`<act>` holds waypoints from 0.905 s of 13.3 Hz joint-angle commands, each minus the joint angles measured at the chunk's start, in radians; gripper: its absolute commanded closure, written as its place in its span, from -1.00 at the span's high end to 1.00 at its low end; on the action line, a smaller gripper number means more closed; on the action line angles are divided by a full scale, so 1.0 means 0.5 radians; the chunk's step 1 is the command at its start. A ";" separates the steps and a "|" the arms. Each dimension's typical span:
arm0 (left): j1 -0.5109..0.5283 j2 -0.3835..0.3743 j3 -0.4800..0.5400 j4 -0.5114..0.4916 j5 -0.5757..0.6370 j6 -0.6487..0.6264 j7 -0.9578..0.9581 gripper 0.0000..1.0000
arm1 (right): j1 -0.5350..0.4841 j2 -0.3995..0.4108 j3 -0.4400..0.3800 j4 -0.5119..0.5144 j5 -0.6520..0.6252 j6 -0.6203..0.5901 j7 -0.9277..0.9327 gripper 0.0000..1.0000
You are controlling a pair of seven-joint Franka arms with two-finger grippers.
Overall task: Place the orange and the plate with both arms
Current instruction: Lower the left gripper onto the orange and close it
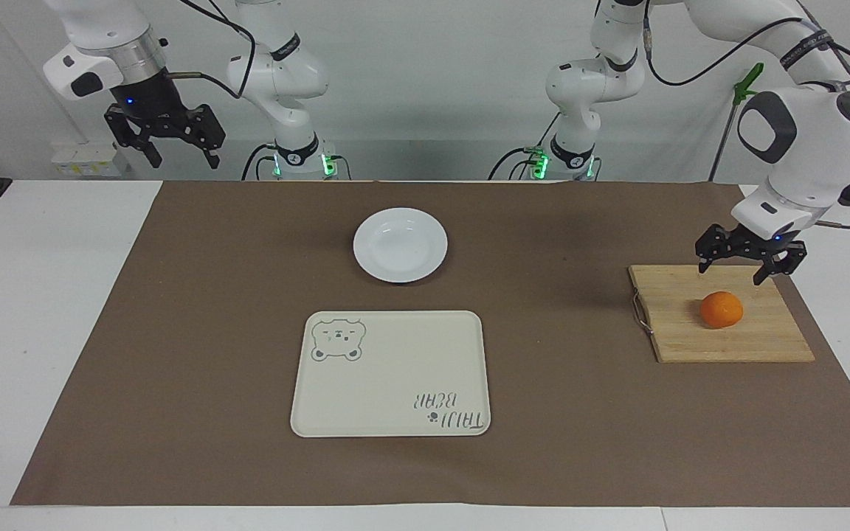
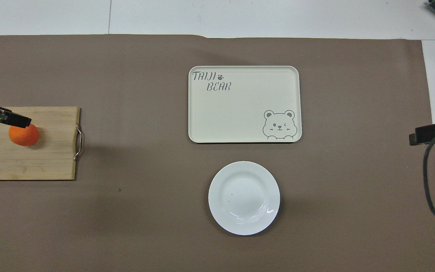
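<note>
Orange (image 1: 721,309) sits on the bamboo cutting board (image 1: 720,339) at the left arm's end of the table, bright against the pale wood, and nothing is touching it. Just above it hangs the left gripper (image 1: 732,275), over the board, its two black fingers spread wide and empty, a small blue light glowing on its body. From overhead, one of its fingertips (image 2: 23,121) overlaps the top of the fruit, yet the facing view shows clear air between them. The board has a metal handle (image 1: 640,313) on the side toward the middle of the table. Moving inward, the white plate (image 1: 400,244) lies on the brown mat (image 1: 196,332), near the robots and about midway between the two arm bases, with nothing on it. The cream bear-print tray (image 1: 391,373) lies just beside the plate, farther from the robots. Off at the right arm's end, the right gripper (image 1: 181,150) waits high in the air past the mat's corner, fingers likewise parted and holding nothing.
</note>
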 commanded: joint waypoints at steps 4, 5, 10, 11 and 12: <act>0.171 0.150 -0.018 -0.195 0.005 0.365 0.206 1.00 | -0.004 -0.072 0.006 -0.248 0.228 0.210 -0.064 1.00; 0.189 0.177 -0.018 -0.201 0.005 0.381 0.209 1.00 | -0.004 -0.075 0.006 -0.251 0.228 0.201 -0.079 1.00; 0.192 0.230 -0.012 -0.376 0.005 0.635 0.206 1.00 | 0.039 -0.066 0.009 -0.199 -0.090 0.137 -0.076 1.00; 0.214 0.236 -0.009 -0.404 0.005 0.672 0.206 1.00 | 0.073 -0.063 0.009 -0.172 -0.149 0.128 -0.067 1.00; 0.232 0.233 -0.009 -0.410 0.005 0.666 0.203 1.00 | 0.079 -0.060 0.013 -0.135 -0.201 0.085 -0.067 1.00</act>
